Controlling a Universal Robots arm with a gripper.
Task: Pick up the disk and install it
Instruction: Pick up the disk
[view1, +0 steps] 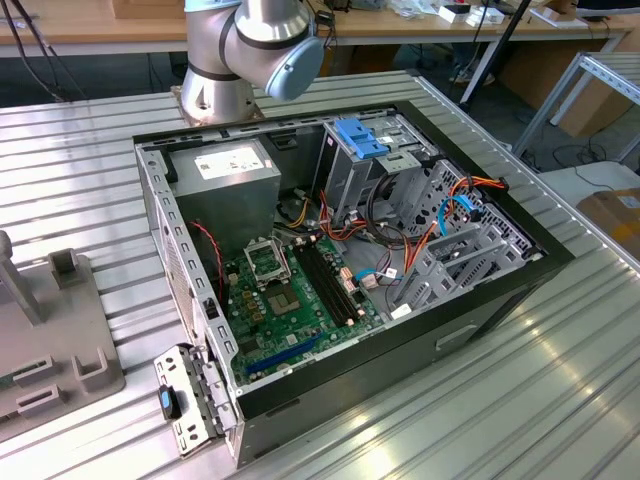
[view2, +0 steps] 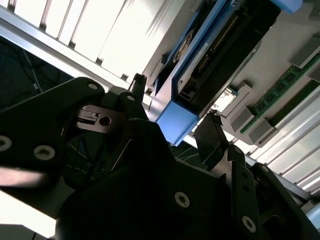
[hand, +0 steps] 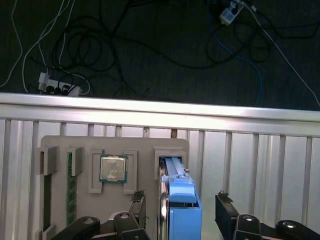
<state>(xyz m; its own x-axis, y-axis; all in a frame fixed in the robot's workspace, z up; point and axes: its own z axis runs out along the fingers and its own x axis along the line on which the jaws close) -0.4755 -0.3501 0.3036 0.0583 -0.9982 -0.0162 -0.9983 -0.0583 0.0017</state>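
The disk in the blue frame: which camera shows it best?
The first wrist view: the disk stands on edge in a slot of the grey holder, inside the open end effector. The second wrist view shows its blue corner and dark face close up. The exterior view shows the computer case.

Arm (view1: 245, 40) up at the far edge in the exterior view: silver base (view1: 208, 98) planted upright, shoulder joint (view1: 262, 30) stacked right above it, its blue-grey end cap (view1: 297, 66) facing the exterior view's right. Over to the first wrist view, and the gripper (hand: 180, 196) is part open, two dark fingers (hand: 226, 212) spread well apart and parallel. In the second wrist view the gripper (view2: 175, 97) shows its black body (view2: 150, 195), bolted linkage arms (view2: 50, 130) splayed to either side, fingertips (view2: 212, 135) apart, jaws part open.
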